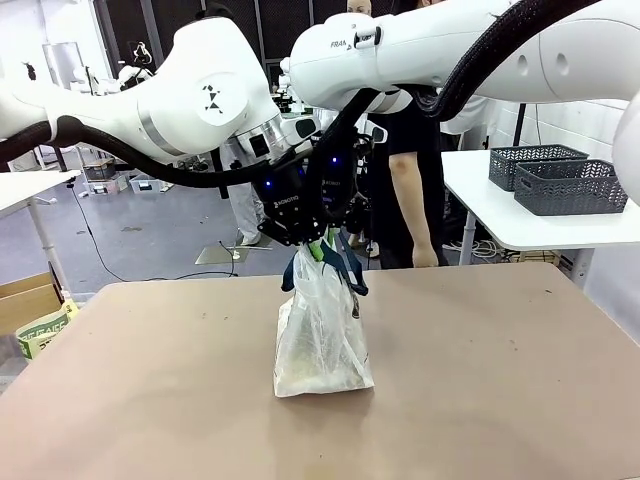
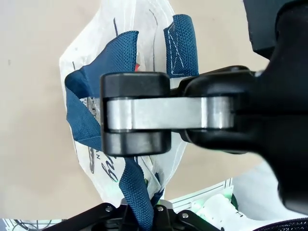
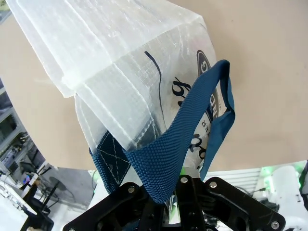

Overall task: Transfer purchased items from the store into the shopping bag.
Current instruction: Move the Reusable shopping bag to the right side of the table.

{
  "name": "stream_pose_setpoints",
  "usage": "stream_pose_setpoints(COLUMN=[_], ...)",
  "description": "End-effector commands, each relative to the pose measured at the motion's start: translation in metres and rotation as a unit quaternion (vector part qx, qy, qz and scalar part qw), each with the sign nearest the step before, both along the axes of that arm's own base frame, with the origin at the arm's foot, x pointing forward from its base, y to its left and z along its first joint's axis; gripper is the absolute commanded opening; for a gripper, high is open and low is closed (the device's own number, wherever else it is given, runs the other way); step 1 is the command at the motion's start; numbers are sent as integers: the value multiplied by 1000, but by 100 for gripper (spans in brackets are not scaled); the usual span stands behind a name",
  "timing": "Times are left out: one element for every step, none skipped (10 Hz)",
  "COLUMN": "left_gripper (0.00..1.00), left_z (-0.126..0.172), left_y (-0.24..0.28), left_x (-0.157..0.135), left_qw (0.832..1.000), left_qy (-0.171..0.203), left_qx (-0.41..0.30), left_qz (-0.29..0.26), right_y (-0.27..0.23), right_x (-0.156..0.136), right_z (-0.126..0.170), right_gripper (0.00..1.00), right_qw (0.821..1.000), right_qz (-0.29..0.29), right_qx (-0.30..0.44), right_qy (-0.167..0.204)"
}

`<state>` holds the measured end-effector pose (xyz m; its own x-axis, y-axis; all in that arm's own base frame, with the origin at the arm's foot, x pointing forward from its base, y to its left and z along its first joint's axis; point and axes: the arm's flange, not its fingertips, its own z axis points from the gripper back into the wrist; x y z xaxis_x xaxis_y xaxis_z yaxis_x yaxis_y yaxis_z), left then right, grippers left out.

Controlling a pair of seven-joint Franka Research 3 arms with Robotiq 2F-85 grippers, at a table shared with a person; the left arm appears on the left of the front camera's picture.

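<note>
Translucent white plastic shopping bag [image 3: 120, 82] fills upper frame, w/ dark script lettering + part of a dark oval logo on its side. Navy blue woven strap handle [image 3: 185, 139] loops down to bottom edge, pinched in the black right gripper [image 3: 177, 204], jaws closed on it. Tan tabletop [image 3: 269, 72] behind the bag.
</note>
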<state>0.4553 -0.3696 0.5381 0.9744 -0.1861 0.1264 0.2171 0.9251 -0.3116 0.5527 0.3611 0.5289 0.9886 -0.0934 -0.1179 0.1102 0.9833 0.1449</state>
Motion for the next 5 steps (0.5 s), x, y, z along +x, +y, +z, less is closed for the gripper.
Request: stream_pose_setpoints(left_gripper=[0, 0, 0, 0, 0], left_z=[-1, -1, -1, -1, -1], left_y=[0, 0, 0, 0, 0], left_x=[1, 1, 1, 1, 1], left_qw=[1000, 1000, 1000, 1000, 1000], left_qy=[1, 1, 1, 1, 1], left_qx=[0, 0, 0, 0, 0], left_qz=[1, 1, 1, 1, 1], right_y=[-3, -7, -12, -18, -24], right_x=[-1, -1, -2, -2, -1], right_z=[4, 5, 7, 10, 13], right_gripper=[0, 0, 19, 39, 58], right_qw=[999, 998, 998, 997, 997], right_qz=[12, 27, 30, 29, 24], right_qx=[37, 49, 57, 61, 65], right_qy=[-8, -12, -16, -22, -28])
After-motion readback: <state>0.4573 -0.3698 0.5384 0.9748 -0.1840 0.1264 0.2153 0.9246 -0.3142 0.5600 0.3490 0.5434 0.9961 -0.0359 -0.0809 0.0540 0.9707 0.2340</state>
